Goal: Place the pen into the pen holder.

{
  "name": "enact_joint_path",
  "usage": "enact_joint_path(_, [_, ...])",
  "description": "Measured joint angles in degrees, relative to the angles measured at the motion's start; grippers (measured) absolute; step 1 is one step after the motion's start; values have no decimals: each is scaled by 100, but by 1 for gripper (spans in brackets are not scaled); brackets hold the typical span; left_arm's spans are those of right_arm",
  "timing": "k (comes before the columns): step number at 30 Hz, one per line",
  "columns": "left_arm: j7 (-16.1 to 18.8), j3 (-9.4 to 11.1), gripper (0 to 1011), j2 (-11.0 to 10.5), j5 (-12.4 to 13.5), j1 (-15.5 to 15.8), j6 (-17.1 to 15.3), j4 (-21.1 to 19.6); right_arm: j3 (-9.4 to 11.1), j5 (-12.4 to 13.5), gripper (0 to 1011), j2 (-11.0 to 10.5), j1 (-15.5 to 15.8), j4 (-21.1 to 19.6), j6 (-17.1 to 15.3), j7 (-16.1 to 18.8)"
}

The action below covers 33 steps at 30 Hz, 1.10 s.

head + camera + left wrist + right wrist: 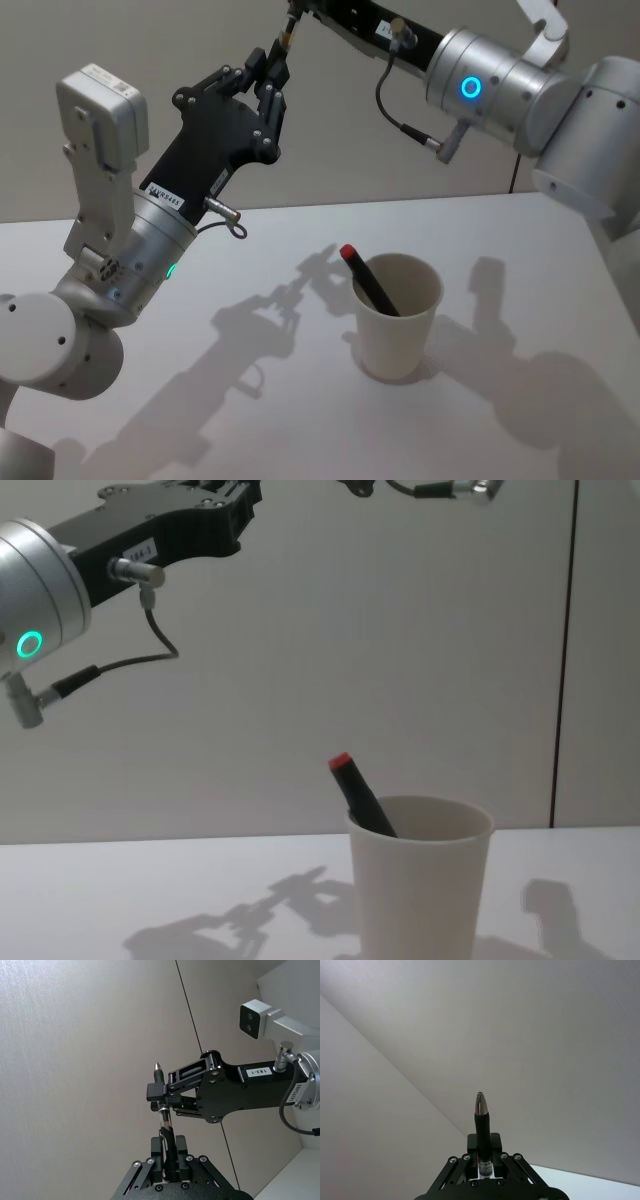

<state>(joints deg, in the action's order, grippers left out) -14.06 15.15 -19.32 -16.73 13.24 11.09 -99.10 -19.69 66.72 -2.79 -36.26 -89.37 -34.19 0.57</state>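
Two grippers (pixel 161 1091) (pixel 167 1160) gripping pen (pixel 163 1119) aloft

Upright white pen holder (pixel 398 318), black pen (pixel 163 1119) aloft.

Both arms are raised high; the left gripper (pixel 167 1172) and the right gripper (pixel 161 1097) meet, both apparently clamped shut.

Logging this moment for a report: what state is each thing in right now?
Paper cup: upright on the table, holding one red-capped pen that leans on its rim.
Second pen: in the air, gripped by both grippers.
Left gripper: shut on the second pen.
Right gripper: shut on it too.
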Motion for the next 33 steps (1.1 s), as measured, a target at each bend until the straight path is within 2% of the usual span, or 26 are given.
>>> enact_joint_path(1, [0,0,169,0,0,0,0,0,0,0,138,-1,0,0,1,-1])
enact_joint_path(2, [0,0,169,0,0,0,0,0,1,0,134,-1,0,0,1,-1])
enact_joint_path(18, [0,0,185,0,0,0,0,0,0,9,131,-3,0,0,1,-1])
enact_joint_path(21, [0,0,259,0,0,0,0,0,0,10,131,-3,0,-1,0,0])
enact_joint_path(22, [0,0,325,0,0,0,0,0,0,10,131,-3,0,-1,0,-1])
enact_joint_path(25, [0,0,384,0,0,0,0,0,0,10,131,-3,0,-1,0,0])
enact_joint_path(29, [0,0,545,-1,0,0,0,0,0,10,131,-2,0,-1,0,0])
enact_joint_path(32, [0,0,600,0,0,0,0,0,0,10,131,-3,0,-1,0,-1])
enact_joint_path(33, [0,0,657,0,0,0,0,0,0,10,131,-2,0,-1,0,-1])
